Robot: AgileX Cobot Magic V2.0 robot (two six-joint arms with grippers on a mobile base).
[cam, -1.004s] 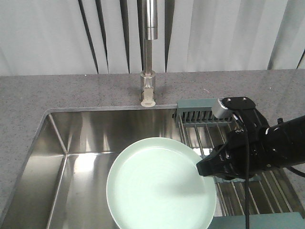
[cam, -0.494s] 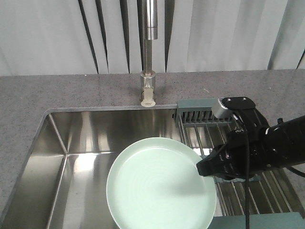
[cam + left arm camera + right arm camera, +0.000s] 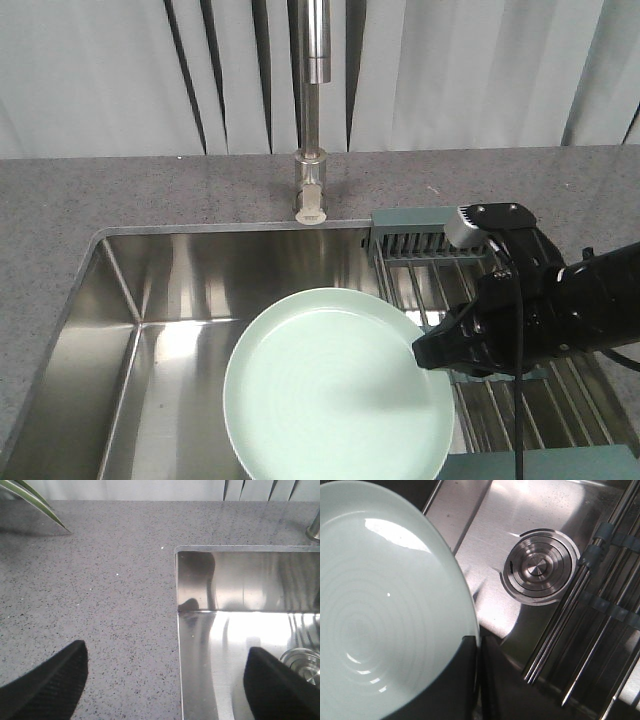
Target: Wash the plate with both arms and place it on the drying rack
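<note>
— Grey speckled surface (image 3: 150, 190) is wrapping round a steel sink (image 3: 180, 270), with a pale curtain hanging behind the faucet (image 3: 313, 100). Where is the plate (image 3: 338, 385) sitting?

— It is hanging over the basin, front right part, face up and near flat. The right tool (image 3: 425, 352) is gripping it at its right rim. The wrist view is showing a dark finger (image 3: 462, 680) lapping over the plate's edge, jaws closing onto the rim, with the drain (image 3: 538, 570) showing below and beside it.

— And the left tool (image 3: 165, 682)?

— It is hovering over the surface by the sink's left edge, spread wide and holding nothing. It is well apart from the plate and not showing in the front view.

— So which relation is deciding the next move?

— I am judging it as this: the plate is lying to the left tool's right, so for a two-arm wash that arm is needing to travel rightward into the basin. The drying rack (image 3: 410, 220) is lying just beside the plate on the right, under the right arm, with its rods running front to back. The right arm is the nearer one for racking.
</note>
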